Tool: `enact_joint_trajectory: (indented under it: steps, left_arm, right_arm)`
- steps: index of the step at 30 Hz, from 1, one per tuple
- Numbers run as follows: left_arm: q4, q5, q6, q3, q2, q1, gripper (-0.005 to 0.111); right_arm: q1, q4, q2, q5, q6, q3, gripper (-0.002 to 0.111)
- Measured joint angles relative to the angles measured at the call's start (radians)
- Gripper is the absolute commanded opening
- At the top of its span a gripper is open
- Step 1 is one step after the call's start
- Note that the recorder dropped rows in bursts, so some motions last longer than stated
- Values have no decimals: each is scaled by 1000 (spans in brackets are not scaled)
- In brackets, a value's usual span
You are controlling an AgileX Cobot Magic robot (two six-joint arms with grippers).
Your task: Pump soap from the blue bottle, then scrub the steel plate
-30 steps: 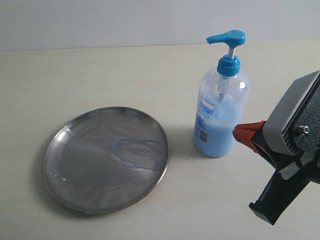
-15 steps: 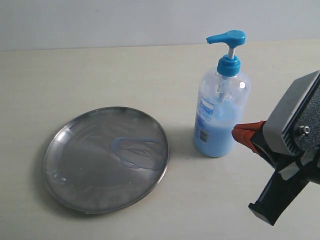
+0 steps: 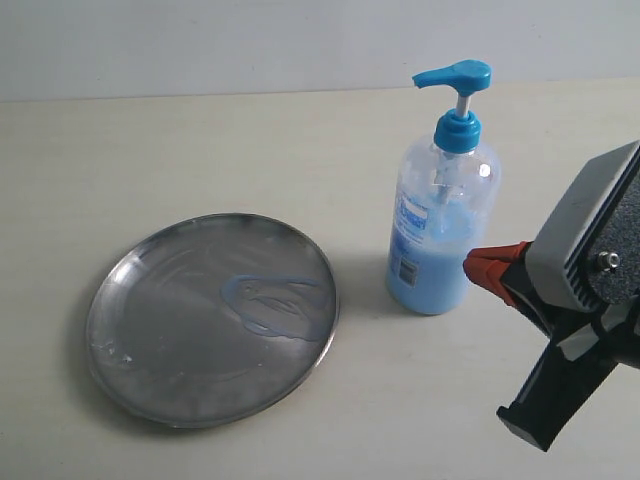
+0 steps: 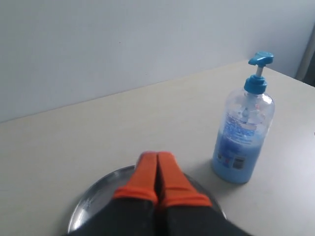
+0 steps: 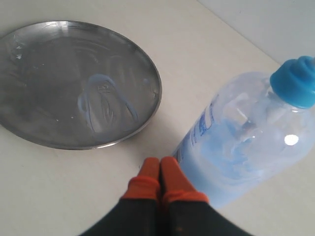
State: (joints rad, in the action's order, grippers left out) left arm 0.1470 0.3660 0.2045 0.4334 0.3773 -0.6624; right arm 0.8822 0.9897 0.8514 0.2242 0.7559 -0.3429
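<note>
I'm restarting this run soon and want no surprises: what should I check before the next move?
1. The blue bottle stands upright: ok.
2. There is soap on the steel plate: ok, a thin smear.
3. The right pincer is empty: ok, shut on nothing.
4. The right pincer is clear of the bottle: cannot tell, its tips overlap the bottle's lower part in the picture.
5. The left pincer is empty: ok, shut on nothing.

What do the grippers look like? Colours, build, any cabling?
Both alike: left gripper and right gripper have orange-red tips on black bodies. Exterior view shows the right one's grey ribbed housing with a screw. No cables or markings visible.
</note>
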Motion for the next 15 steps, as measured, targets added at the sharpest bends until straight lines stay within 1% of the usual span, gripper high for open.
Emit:
enact_joint_trajectory:
  steps: [6, 15]
  left_arm:
    - [2, -8, 2, -47, -61, 90, 0]
    - [-27, -117, 2, -194, -193, 216, 0]
  right_arm:
    - [0, 0, 0, 0, 0, 0, 0]
    - [0, 0, 0, -2, 0, 0, 0]
